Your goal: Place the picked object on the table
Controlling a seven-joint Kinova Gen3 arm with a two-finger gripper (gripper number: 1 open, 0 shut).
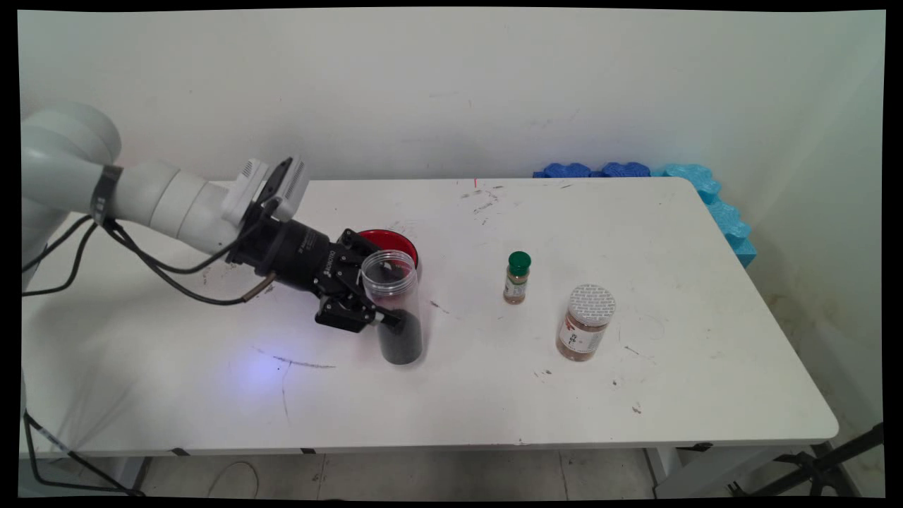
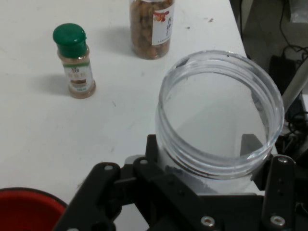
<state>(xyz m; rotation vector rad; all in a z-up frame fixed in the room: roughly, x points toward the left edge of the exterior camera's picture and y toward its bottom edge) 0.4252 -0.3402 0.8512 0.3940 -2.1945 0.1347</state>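
Note:
A tall clear plastic jar (image 1: 394, 303) is held upright and without a lid just above the white table (image 1: 494, 395); its lower part holds something dark. My gripper (image 1: 384, 310) reaches in from the left and is shut on the jar's body, one finger showing in front of it. In the hand view the jar's open rim (image 2: 219, 113) fills the right half, with the black linkage of the gripper (image 2: 219, 190) on both sides below it. A red round dish (image 1: 395, 242) (image 2: 24, 209) lies just behind the jar.
A small spice bottle with a green cap (image 1: 517, 278) (image 2: 73, 61) stands to the right of the jar. Farther right is a jar of brown contents with a white lid (image 1: 585, 331) (image 2: 151, 26). Blue foam pieces (image 1: 705, 187) line the table's back right corner.

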